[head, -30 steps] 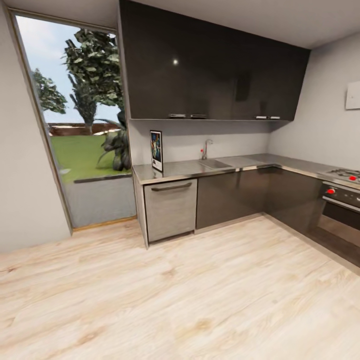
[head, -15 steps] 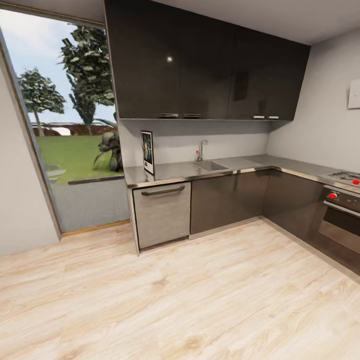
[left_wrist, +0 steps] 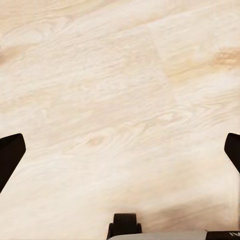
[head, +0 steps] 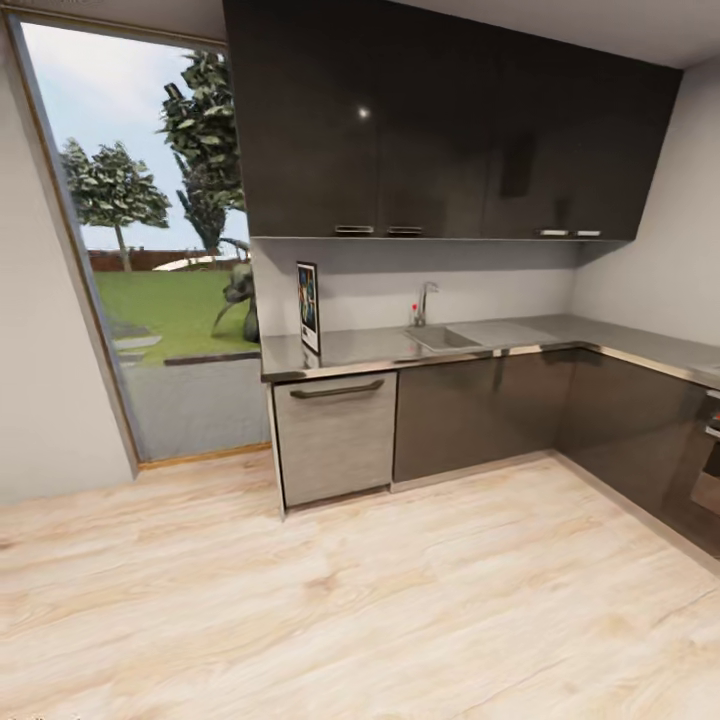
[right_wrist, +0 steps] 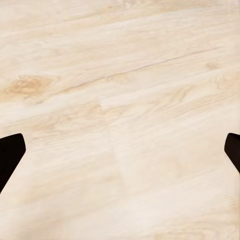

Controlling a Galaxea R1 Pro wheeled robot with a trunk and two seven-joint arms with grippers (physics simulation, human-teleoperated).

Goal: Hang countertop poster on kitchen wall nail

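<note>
Two views changed: head cam has swung since 0.5 s ago, so the whole kitchen sits further right in frame; hob and oven knobs gone off the right edge. Things themselves unmoved.
Poster (head: 309,306): upright on the far left end of the counter (head: 520,340), leaning by the back wall, next to the window (head: 150,230).
Sink (head: 440,337): inset mid-counter, tap (head: 425,300) behind it; basin contents too small to tell.
Cabinets: dark upper cabinets (head: 440,120) shut; dishwasher front (head: 335,435) shut.
Left pincer (left_wrist: 120,150): fingers spread wide, nothing between, over wood floor (head: 350,600).
Right pincer (right_wrist: 120,155): fingers spread wide, nothing held, over floor.
</note>
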